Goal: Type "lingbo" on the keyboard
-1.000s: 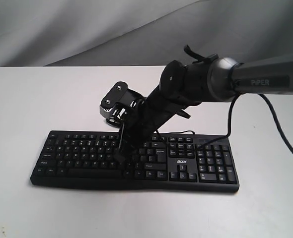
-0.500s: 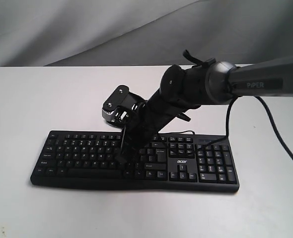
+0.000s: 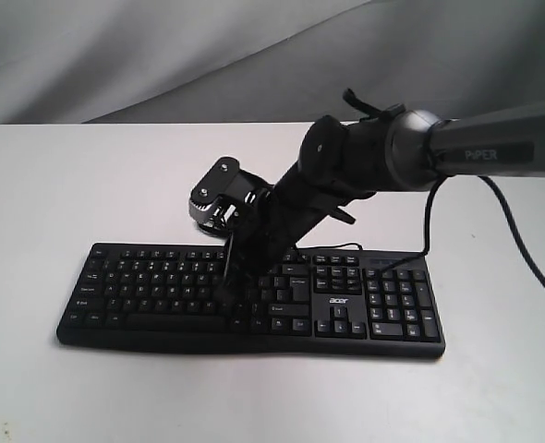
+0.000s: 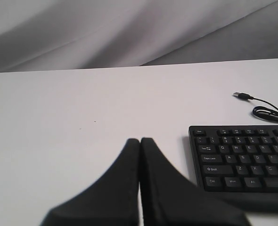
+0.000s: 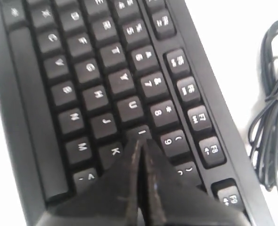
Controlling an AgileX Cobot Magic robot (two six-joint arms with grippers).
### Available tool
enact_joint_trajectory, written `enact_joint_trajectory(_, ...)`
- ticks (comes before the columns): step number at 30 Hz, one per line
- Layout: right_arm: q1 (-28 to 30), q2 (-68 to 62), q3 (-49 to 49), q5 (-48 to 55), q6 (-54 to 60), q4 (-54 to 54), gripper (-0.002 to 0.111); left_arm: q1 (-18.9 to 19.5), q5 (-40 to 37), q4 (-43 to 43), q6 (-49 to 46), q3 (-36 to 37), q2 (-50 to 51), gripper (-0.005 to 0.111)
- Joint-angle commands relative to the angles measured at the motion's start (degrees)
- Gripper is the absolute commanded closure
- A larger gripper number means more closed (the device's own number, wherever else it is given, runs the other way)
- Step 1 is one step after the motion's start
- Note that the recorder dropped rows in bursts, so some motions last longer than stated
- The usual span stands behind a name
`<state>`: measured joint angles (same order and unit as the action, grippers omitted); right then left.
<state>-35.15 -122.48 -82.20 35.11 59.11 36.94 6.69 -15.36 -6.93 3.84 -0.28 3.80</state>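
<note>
keyboard [image 3: 162, 286]: 1, lower centre | USB cable [image 4: 241, 96]: 1, centre, behind the keyboard | grippers: 2 – left gripper [image 4: 140, 140], right gripper [image 5: 140, 141] | robot arm [image 3: 494, 152]: 1 seen, upper right | white table [image 3: 69, 185]: 1 | grey backdrop cloth [image 3: 162, 46]: 1

Black acer keyboard [image 3: 162, 291] lies flat on the white table [image 3: 69, 185]

White table [image 3: 88, 185] seen in every view, few tiny dark specks noted on top. Grey creased cloth [image 3: 162, 55] draped behind far edge.
</note>
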Motion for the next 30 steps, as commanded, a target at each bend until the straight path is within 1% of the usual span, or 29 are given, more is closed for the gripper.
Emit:
enact_joint_trajectory(1, 0.3, 4.2, 0.4, 2.8, 0.6, -0.4, 0.108, 0.0, 0.3, 0.2, 0.1, 0.3, 0.2, 0.106)
enact_joint_trajectory(6, 0.4, 10.3, 0.4, 6.2, -0.9, -1.8, 0.108, 0.0, 0.3, 0.2, 0.1, 0.3, 0.2, 0.106)
enact_joint_trajectory(10, 0.4, 18.5, 0.4, 2.3, -5.1, -5.5, 0.108, 0.0, 0.3, 0.2, 0.1, 0.3, 0.2, 0.106)
enact_joint_trajectory(12, 0.4, 22.8, 0.4, -0.5, -10.1, -9.1, 0.108, 0.0, 0.3, 0.2, 0.1, 0.3, 0.2, 0.106)
enact_joint_trajectory(14, 0.4, 26.5, 0.4, -0.2, -15.2, -13.0, 0.108, 0.0, 0.3, 0.2, 0.1, 0.3, 0.2, 0.106)
enact_joint_trajectory(15, 0.4, 27.8, 0.4, -0.2, -16.0, -13.4, 0.108, 0.0, 0.3, 0.2, 0.1, 0.3, 0.2, 0.106)
enact_joint_trajectory(21, 0.4, 34.0, 0.4, -0.2, -16.0, -13.4, 0.108, 0.0, 0.3, 0.2, 0.1, 0.3, 0.2, 0.106)
enact_joint_trajectory(28, 0.4, 36.2, 0.4, -0.6, -15.9, -13.6, 0.108, 0.0, 0.3, 0.2, 0.1, 0.3, 0.2, 0.106)
enact_joint_trajectory(30, 0.4, 36.7, 0.0, -3.5, -17.1, -13.8, 0.108, 0.0, 0.3, 0.2, 0.1, 0.3, 0.2, 0.106)
